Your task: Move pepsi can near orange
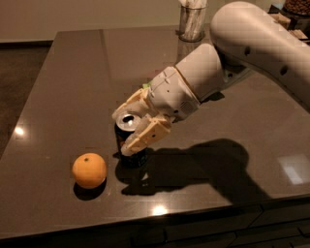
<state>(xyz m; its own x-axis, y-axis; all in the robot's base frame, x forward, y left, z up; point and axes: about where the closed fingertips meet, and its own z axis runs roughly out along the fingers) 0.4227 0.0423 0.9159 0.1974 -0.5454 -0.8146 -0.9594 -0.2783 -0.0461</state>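
Observation:
The pepsi can (130, 145) is dark with a silver top and stands upright on the dark table (72, 72), left of centre near the front. My gripper (133, 126) reaches down from the right, with one pale finger (145, 137) on the can's near side and the other on its far side, open around it. The orange (89, 170) rests on the table to the can's front left, with a small gap between them. The can's base looks to be on the tabletop.
A metal cup (192, 22) stands at the table's back edge. A sliver of green (145, 86) peeks out behind my wrist. A bowl (296, 7) sits at the far right corner. The table's front edge runs just below the orange.

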